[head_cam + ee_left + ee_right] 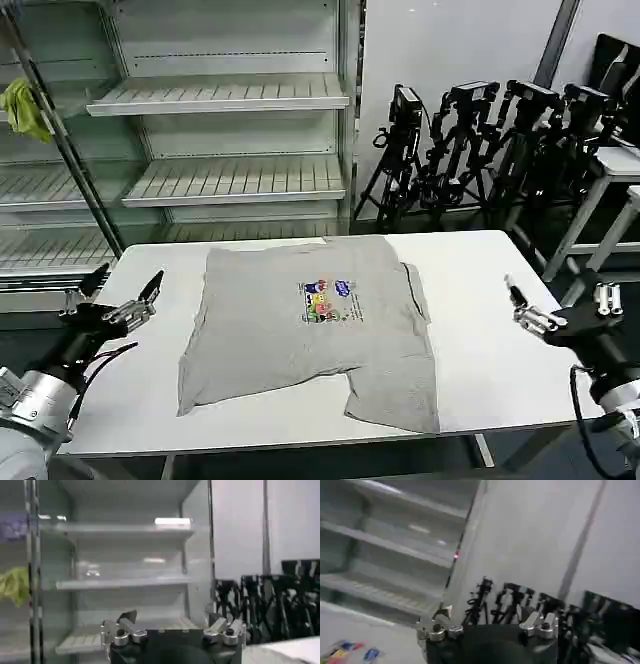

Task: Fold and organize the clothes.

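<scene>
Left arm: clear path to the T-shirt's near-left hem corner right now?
Probably yes. The left pincer sits open just off the table's left edge; only bare tabletop lies between it and the T-shirt, whose hem corner lies flat.

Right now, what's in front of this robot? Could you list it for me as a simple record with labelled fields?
Surface: white table
Clothing: grey T-shirt lying flat, print side up, partly folded at one sleeve
Print: small multicolour chest print
Left gripper: open, over the table's left edge, clear of the shirt
Right gripper: over the table's right side, clear of the shirt
Background: bare shelves, a yellow-green rag hanging upper left, camera tripods at right
Folding: barely begun
</scene>
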`<state>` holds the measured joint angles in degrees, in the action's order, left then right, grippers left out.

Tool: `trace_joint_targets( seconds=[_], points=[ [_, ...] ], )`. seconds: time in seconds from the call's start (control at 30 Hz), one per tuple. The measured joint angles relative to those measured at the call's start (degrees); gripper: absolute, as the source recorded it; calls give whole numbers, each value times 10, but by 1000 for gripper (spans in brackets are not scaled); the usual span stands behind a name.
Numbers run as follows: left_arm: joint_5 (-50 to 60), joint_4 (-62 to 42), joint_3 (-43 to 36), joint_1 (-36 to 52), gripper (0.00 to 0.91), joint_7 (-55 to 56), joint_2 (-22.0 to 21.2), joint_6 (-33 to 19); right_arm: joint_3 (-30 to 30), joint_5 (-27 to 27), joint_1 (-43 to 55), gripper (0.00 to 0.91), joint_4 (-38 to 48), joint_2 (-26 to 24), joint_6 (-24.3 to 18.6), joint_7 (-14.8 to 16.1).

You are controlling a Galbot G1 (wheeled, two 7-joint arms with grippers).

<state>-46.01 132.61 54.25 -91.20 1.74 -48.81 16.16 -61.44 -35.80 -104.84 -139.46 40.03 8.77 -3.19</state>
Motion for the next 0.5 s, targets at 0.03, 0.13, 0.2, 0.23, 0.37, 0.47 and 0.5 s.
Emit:
trace_joint_targets(
  seconds=[0.03, 0.13, 0.2, 0.23, 0.37, 0.47, 0.5],
  points=[
    [-3, -2, 2, -5, 907, -2, 7, -2, 1, 1, -10, 907, 1, -3, -8, 3],
    [-17, -4, 9, -28, 907, -5, 30, -5, 6, -2, -44, 907, 2, -9, -26, 4],
    [-28, -7, 12, -47, 907, -6, 48, -5, 12, -7, -67, 907, 2, -10, -32, 0],
    [-34, -9, 12, -58, 907, -6, 57, -5, 15, -9, -76, 907, 1, -10, -33, -4],
    [-55, -17, 9, -81, 907, -4, 75, 1, 38, -21, -104, 907, 4, -1, -34, -22],
    [-68, -23, 2, -90, 907, -2, 77, 8, 60, -26, -117, 907, 8, 10, -32, -36],
    [-71, -25, 0, -94, 907, -1, 76, 10, 68, -27, -120, 907, 10, 13, -31, -41]
  ],
)
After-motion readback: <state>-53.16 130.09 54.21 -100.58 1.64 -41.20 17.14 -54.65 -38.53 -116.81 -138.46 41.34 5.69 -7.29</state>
